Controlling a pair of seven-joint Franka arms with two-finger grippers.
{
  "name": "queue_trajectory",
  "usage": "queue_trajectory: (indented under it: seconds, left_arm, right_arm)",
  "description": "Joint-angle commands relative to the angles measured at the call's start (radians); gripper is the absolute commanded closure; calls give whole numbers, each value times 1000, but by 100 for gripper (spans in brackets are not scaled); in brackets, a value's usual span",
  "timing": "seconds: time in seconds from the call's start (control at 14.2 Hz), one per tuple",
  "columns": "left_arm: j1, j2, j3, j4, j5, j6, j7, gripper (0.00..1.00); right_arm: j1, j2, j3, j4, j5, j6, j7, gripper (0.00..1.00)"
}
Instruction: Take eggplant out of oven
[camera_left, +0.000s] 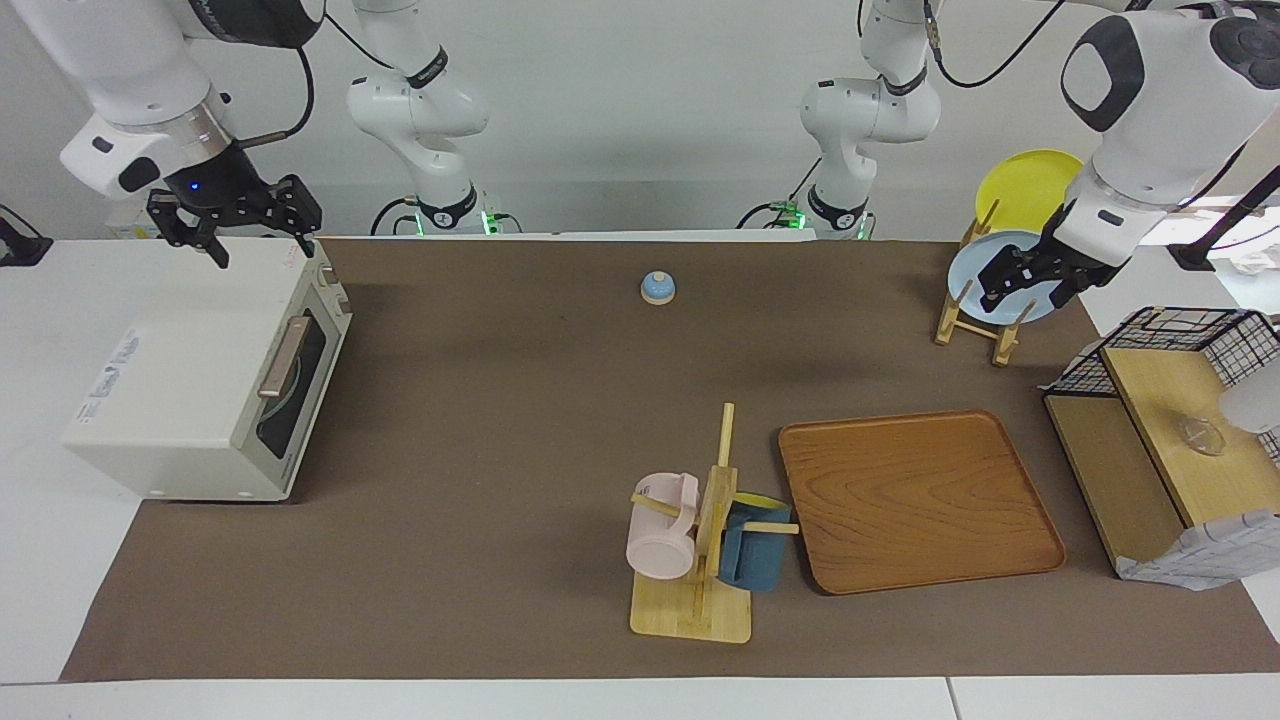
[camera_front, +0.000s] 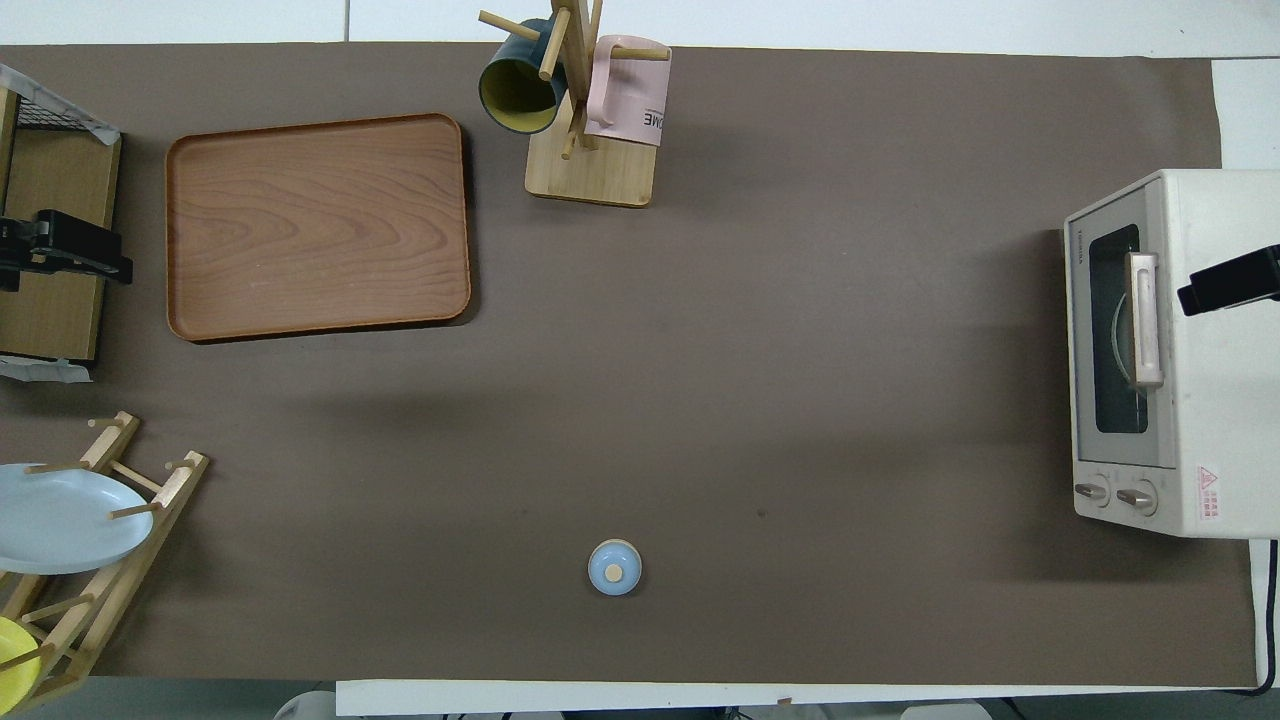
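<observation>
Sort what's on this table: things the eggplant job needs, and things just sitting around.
For the job:
- oven, door shut; eggplant not visible
- right gripper, over the oven
- left gripper, waiting at the plate rack

Lying about:
- tray
- mug tree, pink mug, blue mug
- bell
- blue plate
- yellow plate
- shelf

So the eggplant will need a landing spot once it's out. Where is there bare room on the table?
The wooden tray is bare. So is the brown mat between the oven, the bell and the mug tree. It is crowded at the left arm's end: plate rack and shelf.
</observation>
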Motion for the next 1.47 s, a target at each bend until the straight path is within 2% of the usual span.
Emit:
queue_trajectory:
  seconds: [0.0,0.21,0.49,0.56,0.63,0.7,0.77,1.12,1.4]
  left_arm:
    - [-7,-33,-6,-5,1,-17,10,0]
    - [-6,-35,-3,-6,2,-24,2,0]
    - [6,-36,7,-6,2,-23,2,0]
    - [6,-38,6,-8,2,-24,2,0]
    - [5,-38,6,-8,2,-24,2,0]
    - [5,-36,6,-8,2,-24,2,0]
    - [5,-38,6,-8,2,-24,2,0]
    - [6,-38,6,-8,2,-24,2,0]
    - [6,-38,6,-8,2,-24,2,0]
  right_arm:
    - [1,-10,-2,-17,-7,7,11,0]
    - [-6,12,-2,-15,-1,6,10,0]
    - [-10,-2,-4,-52,-7,18,-4,0]
    - [-9,-16,-2,-90,-5,59,-8,18]
    - [-3,-26,-2,-118,-8,97,-13,70]
    - [-7,-31,-2,-152,-8,114,-13,91]
    - [-10,-31,-2,-182,-8,165,-13,100]
    - [-12,43,-2,-273,-96,312,-13,100]
    - [-10,59,-2,-351,-151,404,-13,100]
